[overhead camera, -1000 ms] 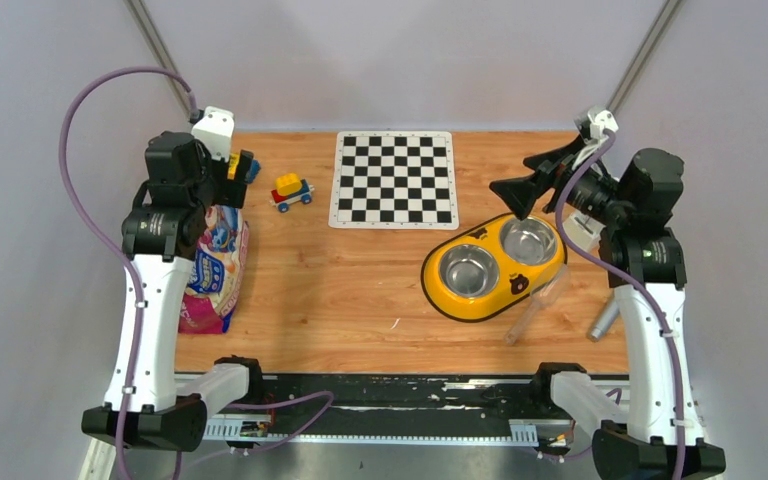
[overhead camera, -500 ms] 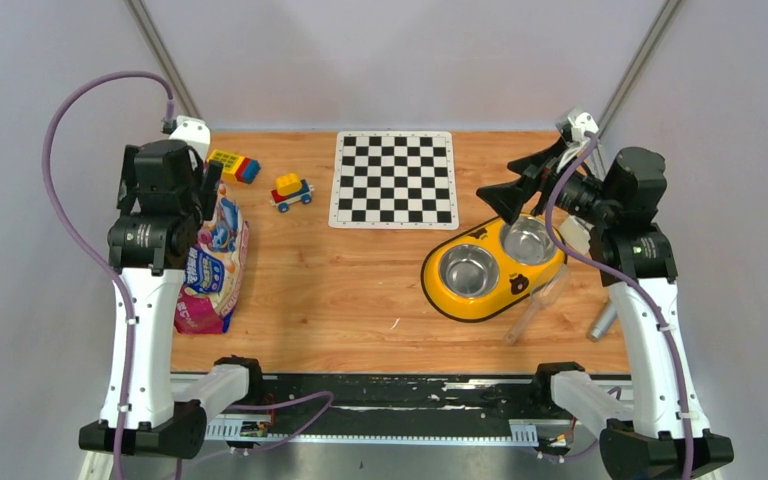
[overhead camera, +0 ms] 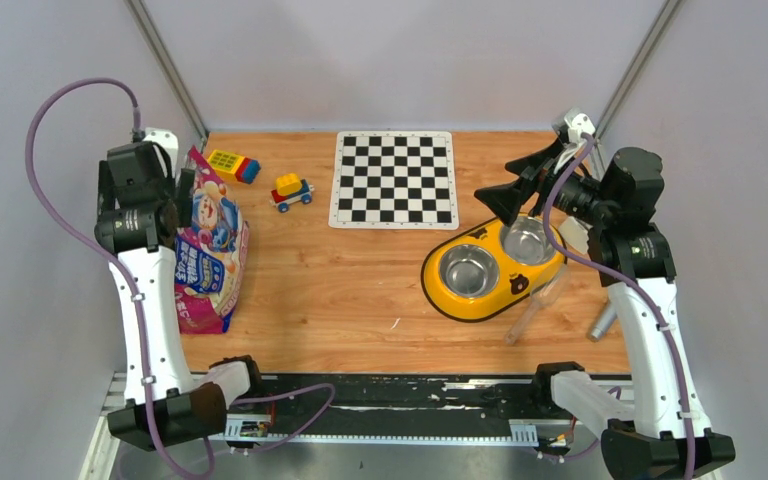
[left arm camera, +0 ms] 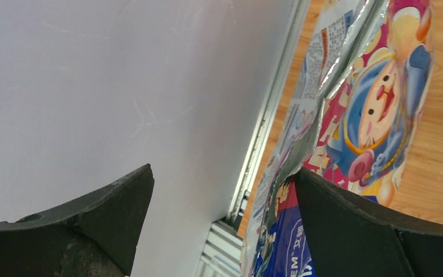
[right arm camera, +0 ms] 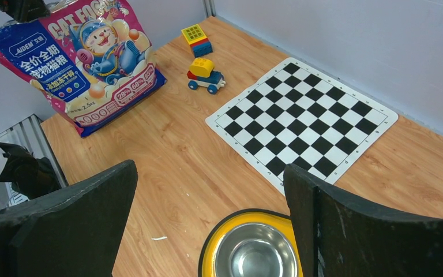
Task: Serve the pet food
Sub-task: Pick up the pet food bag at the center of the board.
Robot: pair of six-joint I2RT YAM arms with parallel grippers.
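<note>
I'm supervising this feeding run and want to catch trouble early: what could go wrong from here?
1. The left pincer is wide open with the cat food bag edge between its fingers; closing might catch only thin foil and slip.
2. The bag sits at the left edge of the table by the wall; a nudge could tip it.
3. The yellow double bowl sits far across the table, so carrying may spill food.

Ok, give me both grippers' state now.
Left gripper: open, cat food bag edge between the fingers, not clamped.
Right gripper: open, empty.
</note>
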